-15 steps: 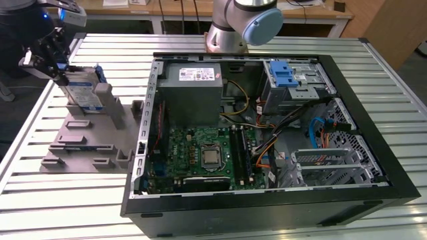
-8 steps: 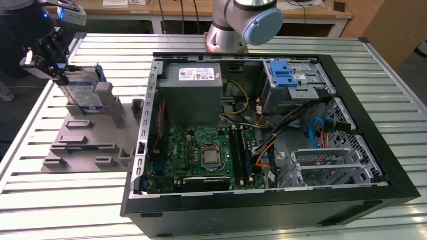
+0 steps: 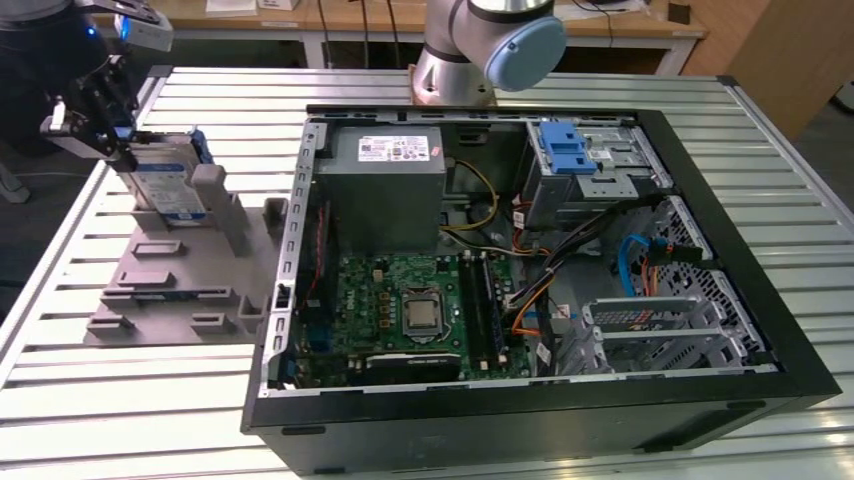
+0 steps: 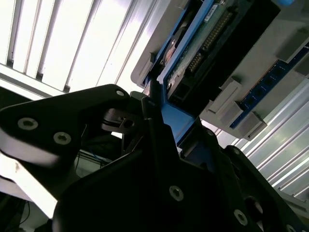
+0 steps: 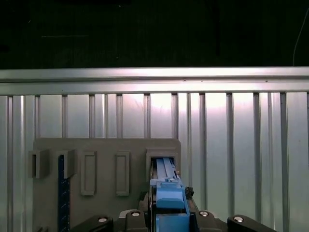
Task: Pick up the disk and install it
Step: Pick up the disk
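The pincer (image 3: 123, 150) is drawn narrow, its black fingers (image 4: 145, 108) clamped on the blue bracket (image 4: 176, 123) that frames the disk (image 3: 171, 190). In the first wrist view the pincer (image 5: 169, 220) sits directly over the bracket's upper edge (image 5: 169, 198), with the disk (image 5: 164, 169) running away from it into its slot. The disk stands upright on edge in a grey holder block (image 3: 174, 280), label side facing the near side of the scene, and its lower edge is seated in the block. In the second wrist view the disk's circuit-board face (image 4: 207, 43) shows just past the fingers, and a blue memory module (image 4: 263, 87) lies in another slot of the holder block (image 4: 289, 43).

The block rests on a slatted aluminium bench (image 3: 120, 400) at the exterior view's left. Just beside it, toward the exterior view's right, lies an open black computer case (image 3: 534, 420). Inside are a grey power supply (image 3: 387, 185) at the far side, a green motherboard (image 3: 400, 310) nearer, and a blue latch piece (image 3: 567, 150) on the drive cage at the far right. The arm's base (image 3: 481, 45) rises beyond the case
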`<state>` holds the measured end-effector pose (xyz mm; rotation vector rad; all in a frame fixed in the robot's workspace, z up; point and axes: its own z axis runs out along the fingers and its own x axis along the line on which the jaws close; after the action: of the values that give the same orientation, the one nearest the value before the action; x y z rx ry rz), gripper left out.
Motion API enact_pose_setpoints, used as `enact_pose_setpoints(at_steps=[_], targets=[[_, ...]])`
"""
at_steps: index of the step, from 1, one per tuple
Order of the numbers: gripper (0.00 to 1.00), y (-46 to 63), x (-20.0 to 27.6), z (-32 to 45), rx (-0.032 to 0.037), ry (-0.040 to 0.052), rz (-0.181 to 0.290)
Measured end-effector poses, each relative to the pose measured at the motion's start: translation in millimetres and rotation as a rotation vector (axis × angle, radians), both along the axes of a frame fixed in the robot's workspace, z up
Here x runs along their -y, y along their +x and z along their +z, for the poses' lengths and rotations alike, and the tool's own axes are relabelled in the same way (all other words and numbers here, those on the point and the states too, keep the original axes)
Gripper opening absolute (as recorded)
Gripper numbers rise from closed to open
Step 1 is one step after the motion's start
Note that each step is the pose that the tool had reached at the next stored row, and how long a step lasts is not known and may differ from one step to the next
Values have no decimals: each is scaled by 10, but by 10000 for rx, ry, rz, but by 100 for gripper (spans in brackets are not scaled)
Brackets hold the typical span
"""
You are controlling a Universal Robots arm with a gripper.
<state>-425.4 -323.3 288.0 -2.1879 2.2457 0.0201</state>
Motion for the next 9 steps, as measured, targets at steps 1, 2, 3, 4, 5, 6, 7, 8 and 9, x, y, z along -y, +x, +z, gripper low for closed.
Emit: enact_pose_setpoints(at_steps=[1, 2, 3, 4, 5, 6, 7, 8, 9], targets=[[37, 0, 0, 0, 0, 0, 1], [38, 0, 0, 0, 0, 0, 1], [38, 0, 0, 0, 0, 0, 1], [45, 0, 0, 0, 0, 0, 1], [45, 0, 0, 0, 0, 0, 1], [45, 0, 0, 0, 1, 0, 1], [45, 0, 0, 0, 1, 1, 1], [43, 0, 0, 0, 1, 0, 1], [37, 0, 0, 2, 1, 0, 1]])
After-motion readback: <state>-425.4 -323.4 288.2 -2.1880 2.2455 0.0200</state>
